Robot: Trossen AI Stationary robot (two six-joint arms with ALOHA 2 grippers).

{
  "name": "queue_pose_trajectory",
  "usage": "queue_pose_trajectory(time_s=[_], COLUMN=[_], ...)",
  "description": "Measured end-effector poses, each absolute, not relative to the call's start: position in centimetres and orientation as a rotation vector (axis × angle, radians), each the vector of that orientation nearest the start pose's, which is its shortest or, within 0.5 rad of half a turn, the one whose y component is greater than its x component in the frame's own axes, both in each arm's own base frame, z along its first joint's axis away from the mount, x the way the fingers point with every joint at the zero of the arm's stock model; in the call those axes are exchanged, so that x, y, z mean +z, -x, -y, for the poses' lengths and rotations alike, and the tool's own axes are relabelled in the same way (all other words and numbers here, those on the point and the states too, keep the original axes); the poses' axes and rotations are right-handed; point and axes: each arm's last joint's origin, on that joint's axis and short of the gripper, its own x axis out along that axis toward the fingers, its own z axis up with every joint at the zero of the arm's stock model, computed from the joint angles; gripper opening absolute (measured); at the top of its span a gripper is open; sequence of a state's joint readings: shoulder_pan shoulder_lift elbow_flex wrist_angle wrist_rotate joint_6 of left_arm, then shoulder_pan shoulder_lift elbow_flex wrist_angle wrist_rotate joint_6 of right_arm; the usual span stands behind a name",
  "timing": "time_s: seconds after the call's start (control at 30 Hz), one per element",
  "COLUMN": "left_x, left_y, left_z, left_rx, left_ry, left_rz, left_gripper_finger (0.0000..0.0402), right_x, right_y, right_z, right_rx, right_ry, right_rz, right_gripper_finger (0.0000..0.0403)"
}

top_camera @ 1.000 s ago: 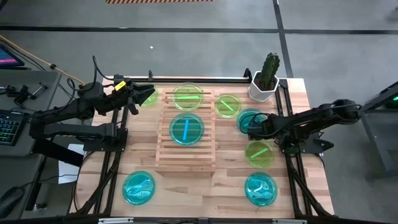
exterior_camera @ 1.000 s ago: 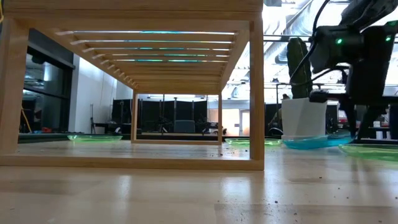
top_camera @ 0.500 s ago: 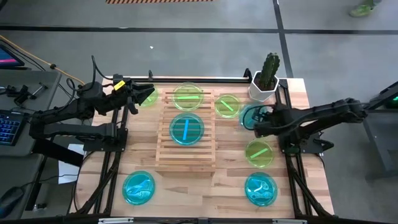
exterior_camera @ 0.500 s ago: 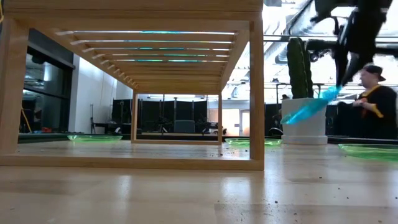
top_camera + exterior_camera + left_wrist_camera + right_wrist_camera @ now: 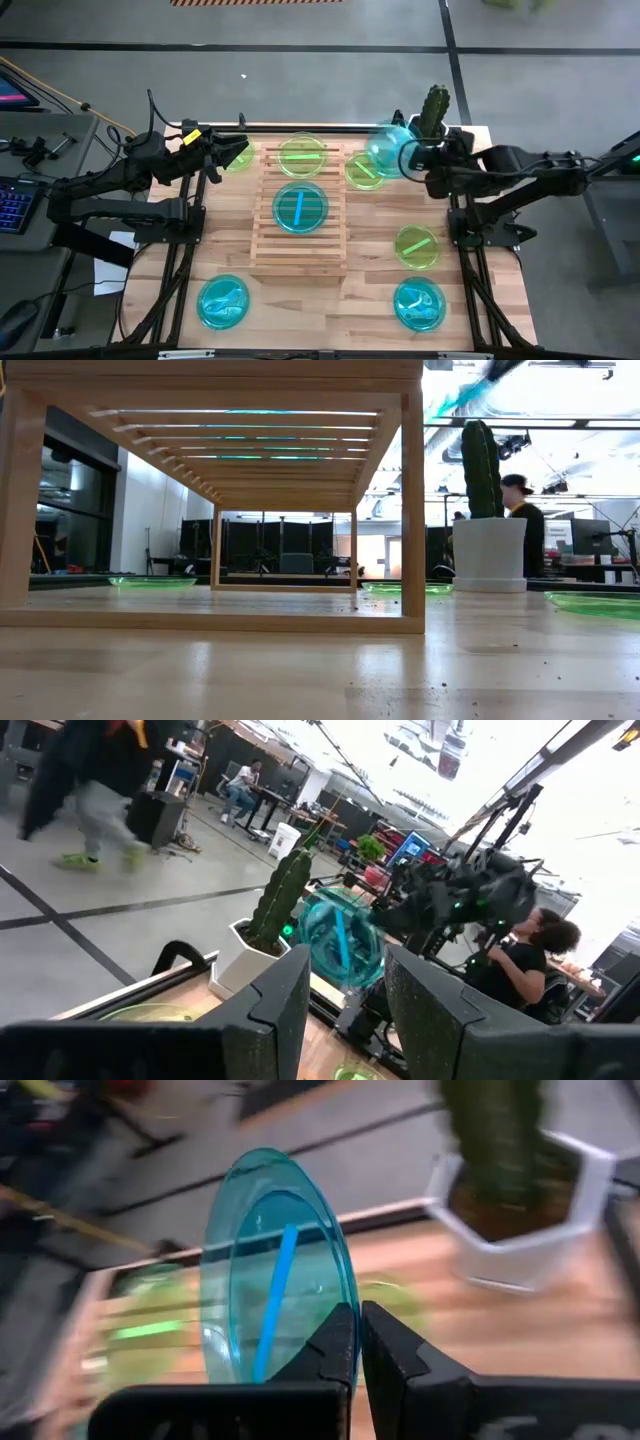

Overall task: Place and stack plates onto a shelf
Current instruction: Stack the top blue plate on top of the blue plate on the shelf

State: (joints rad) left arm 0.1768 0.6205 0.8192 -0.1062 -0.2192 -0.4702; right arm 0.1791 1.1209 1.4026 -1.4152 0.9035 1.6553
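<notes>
My right gripper (image 5: 413, 158) is shut on a cyan plate (image 5: 390, 150) held high over the table's far right, beside the cactus. The low view shows this plate (image 5: 470, 388) near the top of the picture. My left gripper (image 5: 228, 152) is open and hovers at the far left corner over a green plate (image 5: 240, 155). The wooden shelf (image 5: 298, 250) stands mid-table with one cyan plate (image 5: 300, 208) on its slats and a green plate (image 5: 302, 155) at its far end. Other plates lie flat on the table: green (image 5: 366, 170), green (image 5: 417, 246), cyan (image 5: 222, 302), cyan (image 5: 419, 304). My right gripper pinches the cyan plate's rim (image 5: 338, 1320) between its two fingers, slanting down from the table's right. The plate (image 5: 275, 1295) is lifted clear of the table and held at a moderate slant, its bar mark running up from the fingers.
A potted cactus (image 5: 428, 125) in a white pot stands at the far right corner, close behind the held plate. The left wrist view shows my right arm (image 5: 450, 895) with the plate (image 5: 340, 940). A person (image 5: 520, 510) stands in the room beyond.
My right gripper has risen from the tabletop right of the shelf and moved toward the far edge, carrying the cyan plate. The plate has gone from lying on the table to lifted clear and tipped moderately. The left arm has kept still.
</notes>
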Motion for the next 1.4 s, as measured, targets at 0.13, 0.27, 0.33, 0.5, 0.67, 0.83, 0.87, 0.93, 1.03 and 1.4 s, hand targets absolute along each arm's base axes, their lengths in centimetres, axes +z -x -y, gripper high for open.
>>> queue_pose_trajectory(time_s=[0.13,0.27,0.33,0.5,0.67,0.83,0.87,0.93,1.03,1.4], left_x=[37.3,37.3,37.3,37.3,37.3,37.3,37.3,37.3,37.3,37.3], left_y=[-12.6,-12.6,-12.6,-12.6,-12.6,-12.6,-12.6,-12.6,-12.6,-12.6], left_z=[-2.9,-2.9,-2.9,-2.9,-2.9,-2.9,-2.9,-2.9,-2.9,-2.9], left_rx=[0.365,0.365,0.365,0.365,0.365,0.365,0.365,0.365,0.365,0.365], left_ry=[0.487,0.49,0.49,0.492,0.492,0.492,0.492,0.492,0.492,0.491], left_rz=[0.189,0.189,0.189,0.19,0.19,0.19,0.19,0.19,0.19,0.19], left_gripper_finger=[0.012,0.0119,0.0119,0.012,0.012,0.012,0.012,0.012,0.012,0.012], right_x=[39.8,39.3,38.8,36.6,33.8,32.9,32.8,32.8,32.6,31.1], right_y=[-19.7,-24.6,-27.1,-32.3,-34.7,-35.3,-35.3,-35.3,-35.2,-36.0], right_z=[-1.3,-2.3,-2.8,-3.2,-2.6,-2.0,-1.9,-1.8,-1.8,-1.9], right_rx=[-1.032,-0.875,-0.777,-0.573,-0.546,-0.559,-0.561,-0.57,-0.569,-0.584], right_ry=[-0.85,-0.845,-0.852,-0.876,-0.889,-0.897,-0.897,-0.902,-0.919,-0.932], right_rz=[-0.153,-0.16,-0.17,-0.252,-0.372,-0.403,-0.406,-0.411,-0.435,-0.486], right_gripper_finger=[0.0,0.0,0.0,0.0,0.0,0.0,0.0,0.0,0.0,0.0])
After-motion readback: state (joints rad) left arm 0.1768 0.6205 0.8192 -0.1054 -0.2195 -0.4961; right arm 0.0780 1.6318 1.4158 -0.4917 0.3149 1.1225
